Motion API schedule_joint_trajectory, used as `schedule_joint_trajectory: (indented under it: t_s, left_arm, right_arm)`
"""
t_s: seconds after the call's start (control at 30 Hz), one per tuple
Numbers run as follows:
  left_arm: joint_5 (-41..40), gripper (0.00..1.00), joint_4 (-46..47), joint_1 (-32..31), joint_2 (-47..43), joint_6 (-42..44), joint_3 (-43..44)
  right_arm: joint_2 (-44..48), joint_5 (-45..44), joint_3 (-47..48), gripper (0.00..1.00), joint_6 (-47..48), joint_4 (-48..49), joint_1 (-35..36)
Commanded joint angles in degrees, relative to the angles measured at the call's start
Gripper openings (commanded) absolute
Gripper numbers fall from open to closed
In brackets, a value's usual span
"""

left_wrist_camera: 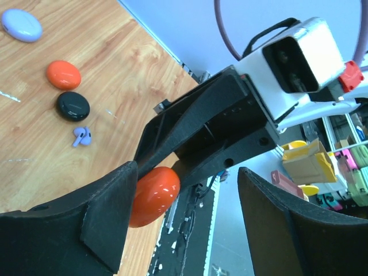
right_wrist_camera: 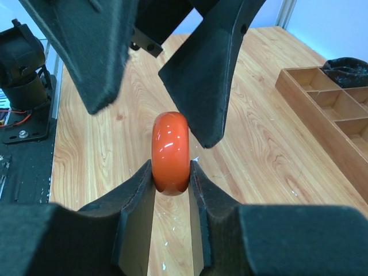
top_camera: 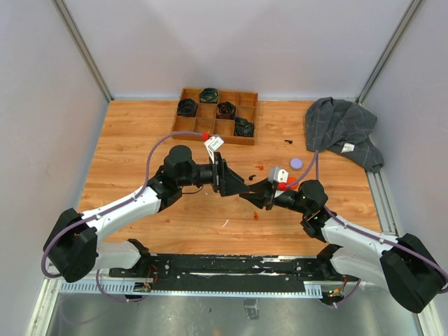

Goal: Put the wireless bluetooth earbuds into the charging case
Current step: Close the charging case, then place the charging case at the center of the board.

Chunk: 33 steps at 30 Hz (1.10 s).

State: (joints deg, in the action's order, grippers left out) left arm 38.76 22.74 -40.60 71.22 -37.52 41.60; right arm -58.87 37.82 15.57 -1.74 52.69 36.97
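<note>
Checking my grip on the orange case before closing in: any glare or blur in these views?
Right wrist: white glare streaks on the orange case, edges crisp in the right gripper. Left wrist: highlight on the case, left gripper looms dark, bright background. Top external: even light, case tiny.

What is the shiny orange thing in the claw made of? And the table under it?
The orange case looks like hard, glossy plastic: it is smooth and rounded, with bright white glints of light on it. The table looks like wood, or a sheet printed to look like wood. It shows grain lines and plank seams, but I can't tell which it is.
</note>
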Motion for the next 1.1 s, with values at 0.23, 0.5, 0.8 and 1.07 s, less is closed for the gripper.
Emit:
schedule_joint_trajectory:
  t_s: [0.23,0.5,0.8,1.07]
  left_arm:
    - [1.86,0.74,-3.21,-0.09,-5.2,6.82,0.03]
    - [-8.48,0.81,-17.84,-0.08,-8.14,23.29,1.52]
    - [-4.0,0.75,-19.88,-0.09,-7.12,36.98,0.96]
    - [0.91,0.58,-17.13,-0.09,-6.6,42.66,-0.56]
  right_arm:
    - [-1.04,0.07,2.33,0.07,-0.72,-1.95,-0.39]
    - [-1.25,1.31,3.02,0.07,-0.81,-3.02,-0.33]
    - [-1.95,3.1,3.59,0.07,-1.46,-3.03,-0.37]
    - [-1.75,4.82,3.71,0.07,-1.9,-2.76,-0.36]
